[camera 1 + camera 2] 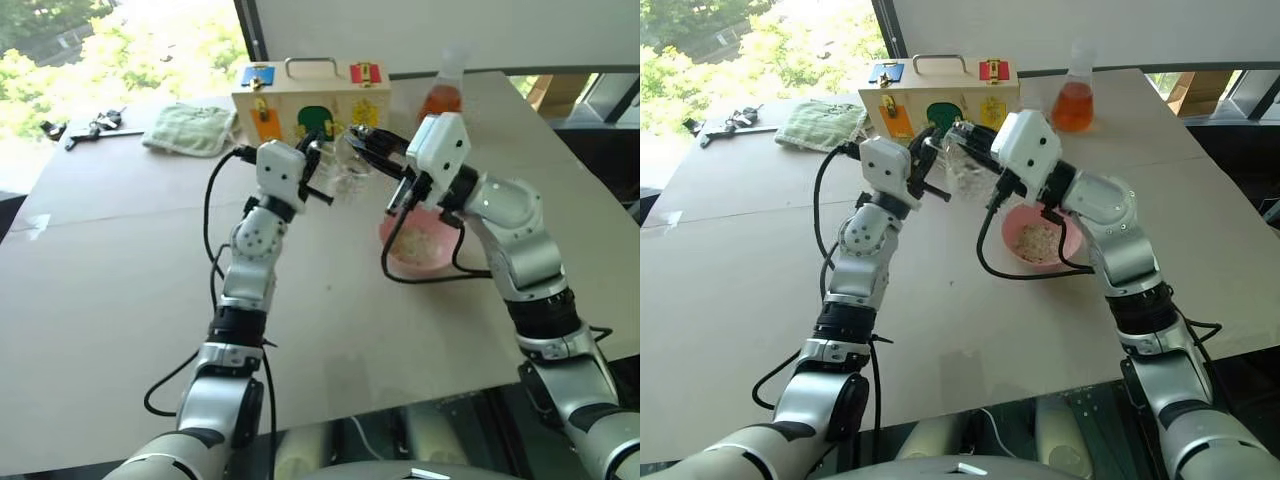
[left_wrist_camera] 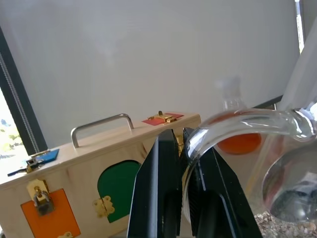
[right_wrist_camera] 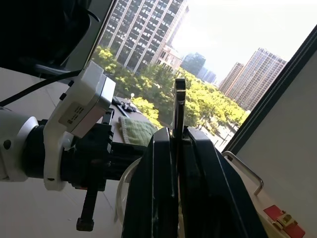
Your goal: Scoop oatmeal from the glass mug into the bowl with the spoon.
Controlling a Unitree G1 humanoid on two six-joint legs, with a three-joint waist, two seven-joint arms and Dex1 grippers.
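My left gripper [image 1: 318, 168] is shut on the thin handle [image 2: 233, 126] of the clear glass mug [image 1: 350, 172], which it holds raised above the table. The right gripper [image 1: 372, 150] is shut on the silver spoon [image 3: 179, 104], whose handle sticks up between the fingers. It points left towards the mug's mouth, and the spoon's bowl is hidden. Below and to the right of the mug, the pink bowl [image 1: 392, 250] sits on the table with a heap of pale oatmeal [image 1: 422, 240] in it. Grainy flakes [image 2: 277, 224] show beneath the mug's glass.
A wooden latch box [image 1: 310, 105] with a metal handle stands just behind the mug. A flask of orange liquid [image 1: 442, 95] stands behind the bowl. A green cloth [image 1: 190, 128] and small black tools [image 1: 85, 128] lie at the far left. A black cable [image 1: 420, 275] loops beside the bowl.
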